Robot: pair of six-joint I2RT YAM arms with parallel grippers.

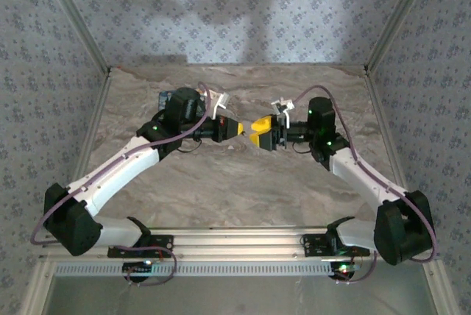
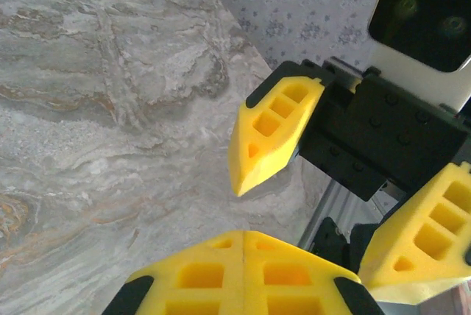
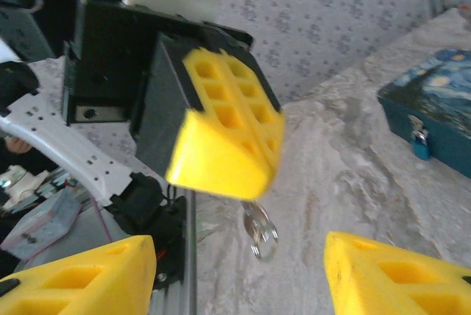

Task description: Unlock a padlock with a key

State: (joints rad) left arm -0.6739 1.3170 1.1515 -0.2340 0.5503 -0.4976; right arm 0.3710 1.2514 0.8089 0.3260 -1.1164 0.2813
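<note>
Fingers of left gripper (image 3: 221, 171) pressed together, key (image 3: 259, 230) on ring pinched and dangled below tips. Right gripper (image 1: 257, 130) spread wide, faced tip to tip with left above table (image 1: 243, 182). Padlock (image 3: 419, 143) hung on front of blue tin (image 3: 441, 101), well apart from both.

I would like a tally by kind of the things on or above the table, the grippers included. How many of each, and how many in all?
Grippers: 2 (left gripper, right gripper)
Blue painted tin: 1
Padlock: 1
Key ring: 1
Total: 5
</note>
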